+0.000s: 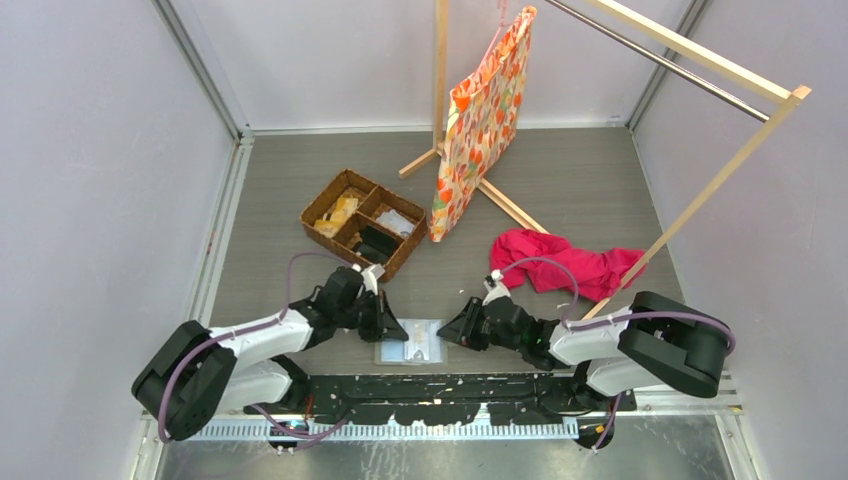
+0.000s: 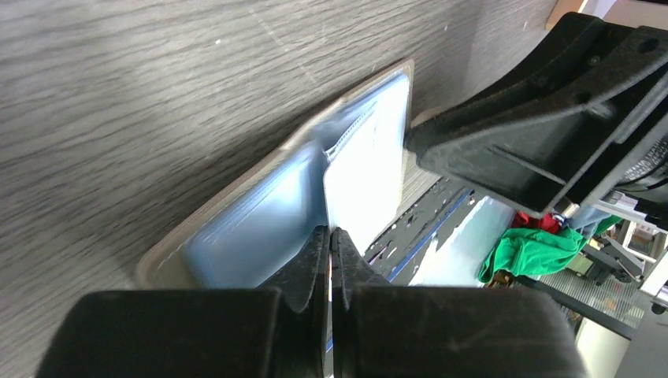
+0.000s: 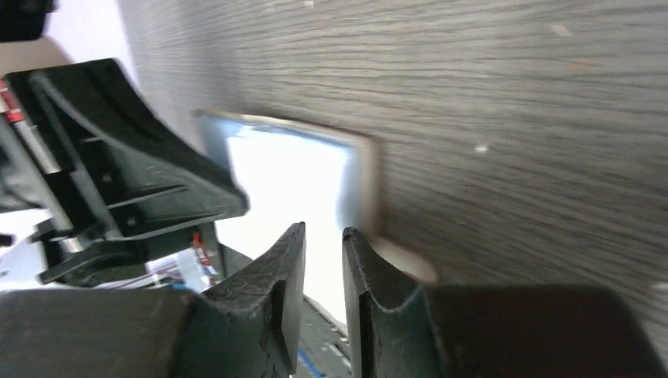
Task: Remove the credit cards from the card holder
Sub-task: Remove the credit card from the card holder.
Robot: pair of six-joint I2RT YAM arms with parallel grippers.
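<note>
Pale blue inside, the card holder (image 1: 410, 345) lies open at the table's (image 1: 560, 180) near edge, between left gripper (image 1: 392, 325) and right gripper (image 1: 452, 332).

Left wrist: we see its fingers pressed together at a whitish credit card's (image 2: 366, 181) edge; pinch unclear.

Right wrist: jaws slightly parted, holding nothing.
</note>
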